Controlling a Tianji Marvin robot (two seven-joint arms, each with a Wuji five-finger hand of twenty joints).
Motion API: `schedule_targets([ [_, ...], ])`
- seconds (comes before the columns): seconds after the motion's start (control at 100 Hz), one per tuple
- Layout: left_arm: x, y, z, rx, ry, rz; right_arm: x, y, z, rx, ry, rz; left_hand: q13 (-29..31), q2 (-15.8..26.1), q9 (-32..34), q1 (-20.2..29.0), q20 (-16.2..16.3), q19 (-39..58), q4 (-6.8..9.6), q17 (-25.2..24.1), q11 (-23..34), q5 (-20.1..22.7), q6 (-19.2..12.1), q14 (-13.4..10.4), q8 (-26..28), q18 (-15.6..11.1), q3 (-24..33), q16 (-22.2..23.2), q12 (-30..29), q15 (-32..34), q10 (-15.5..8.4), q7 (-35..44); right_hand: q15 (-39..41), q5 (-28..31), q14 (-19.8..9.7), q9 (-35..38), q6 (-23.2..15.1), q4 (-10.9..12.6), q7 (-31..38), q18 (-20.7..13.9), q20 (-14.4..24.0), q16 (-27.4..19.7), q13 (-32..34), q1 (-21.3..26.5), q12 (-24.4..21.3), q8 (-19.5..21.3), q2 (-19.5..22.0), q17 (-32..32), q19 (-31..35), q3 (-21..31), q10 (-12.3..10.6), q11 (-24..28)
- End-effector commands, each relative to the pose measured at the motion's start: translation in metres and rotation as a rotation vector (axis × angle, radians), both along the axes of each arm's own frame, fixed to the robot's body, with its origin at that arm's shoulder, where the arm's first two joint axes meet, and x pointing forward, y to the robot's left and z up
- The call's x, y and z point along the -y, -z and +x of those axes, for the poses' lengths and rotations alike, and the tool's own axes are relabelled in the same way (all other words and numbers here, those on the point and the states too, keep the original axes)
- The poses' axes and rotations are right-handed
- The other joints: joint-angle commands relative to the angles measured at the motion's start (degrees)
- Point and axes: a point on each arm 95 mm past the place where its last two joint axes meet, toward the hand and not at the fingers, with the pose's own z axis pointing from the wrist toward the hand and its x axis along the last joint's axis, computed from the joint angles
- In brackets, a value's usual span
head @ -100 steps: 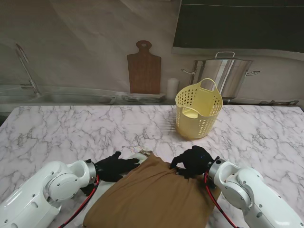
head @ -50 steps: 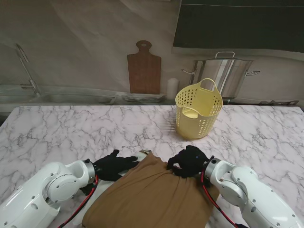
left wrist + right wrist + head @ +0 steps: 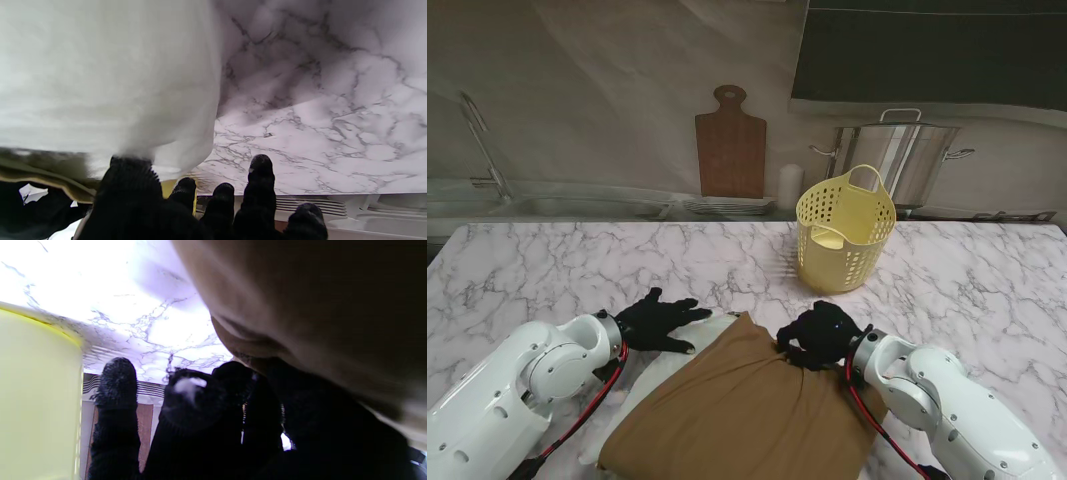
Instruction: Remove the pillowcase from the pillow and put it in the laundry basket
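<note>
From the stand camera, the brown pillowcase (image 3: 742, 410) is lying on the marble table (image 3: 547, 270) at the near edge, between the two arms, with a strip of white pillow (image 3: 682, 345) peeking out on its left side. The right hand (image 3: 819, 336) is sitting on the far right corner of the pillowcase, fingers curled tight into the cloth. The left hand (image 3: 655, 323) is resting at the exposed pillow's far left corner, fingers spread and gripping nothing. The yellow laundry basket (image 3: 845, 240) is standing well apart, farther from me and to the right, upright with nothing of the pillowcase in it.

The left wrist camera is adding what the stand view hides: the white pillow (image 3: 110, 83) is bulging right beside the black fingertips (image 3: 261, 166), and an olive-brown hem of pillowcase (image 3: 43, 173) is showing at its edge. The right wrist camera is showing brown fabric (image 3: 317, 306) bunched against the curled fingers (image 3: 200, 396), one finger standing free, and the basket's yellow wall (image 3: 36, 390) looming close and blurred.
</note>
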Motion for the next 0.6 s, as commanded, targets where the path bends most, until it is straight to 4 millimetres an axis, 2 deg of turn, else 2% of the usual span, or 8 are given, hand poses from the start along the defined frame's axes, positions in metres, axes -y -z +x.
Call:
schedule_targets([
  [0.0,0.003,0.002,0.001,-0.009,0.003,0.002,0.000,0.005,0.002,-0.006,0.007,-0.006,1.14,0.70,0.37,3.43,-0.33,51.03,0.74,-0.26,0.43,0.24,0.33,0.99,0.97,0.73,0.86,0.46,0.42,0.57,0.60,0.13,-0.67,4.09,-1.19,1.18,-1.23,-0.81,4.84,-0.49,-0.70,0.25,1.69,2.77,0.01,2.25,1.24,-0.62,0.89,-0.56,0.68,0.20],
  [0.19,0.009,0.001,0.004,-0.002,-0.003,-0.027,-0.011,-0.003,0.018,0.076,0.020,0.019,1.16,0.76,0.44,2.51,-0.42,51.24,0.79,-0.37,0.42,-0.09,0.70,0.96,1.01,0.78,1.02,0.49,0.46,0.49,0.63,0.04,-0.98,2.82,-1.20,1.04,-2.95,-0.47,4.83,-0.71,-0.72,0.38,1.74,3.51,-0.16,2.24,1.69,-0.54,0.98,-0.98,0.87,0.00],
  [0.47,-0.004,-0.008,0.001,0.030,-0.019,-0.037,-0.028,-0.020,0.041,0.258,0.028,0.070,1.35,0.51,0.86,2.65,-0.55,51.39,0.84,-0.34,0.44,0.32,0.91,1.28,1.12,0.91,1.19,0.53,0.50,0.49,0.77,0.22,-1.48,0.70,-1.50,-0.18,-5.01,0.43,5.05,-1.88,-0.59,0.75,1.12,4.72,-0.04,3.15,3.43,-0.86,1.23,-3.48,0.85,0.14],
  [0.59,-0.006,-0.007,-0.003,0.024,-0.013,-0.040,-0.032,-0.023,0.044,0.298,0.003,0.085,1.60,0.36,1.76,2.59,-0.59,51.44,0.83,-0.27,0.68,1.20,0.85,1.39,1.28,1.11,1.14,0.55,0.58,0.55,0.89,0.61,-5.96,-0.69,-0.81,-1.88,-5.96,0.85,4.75,-2.19,-0.97,-0.41,-0.78,5.25,-1.73,2.93,4.52,-1.86,0.28,-5.22,-0.62,-3.01],
])
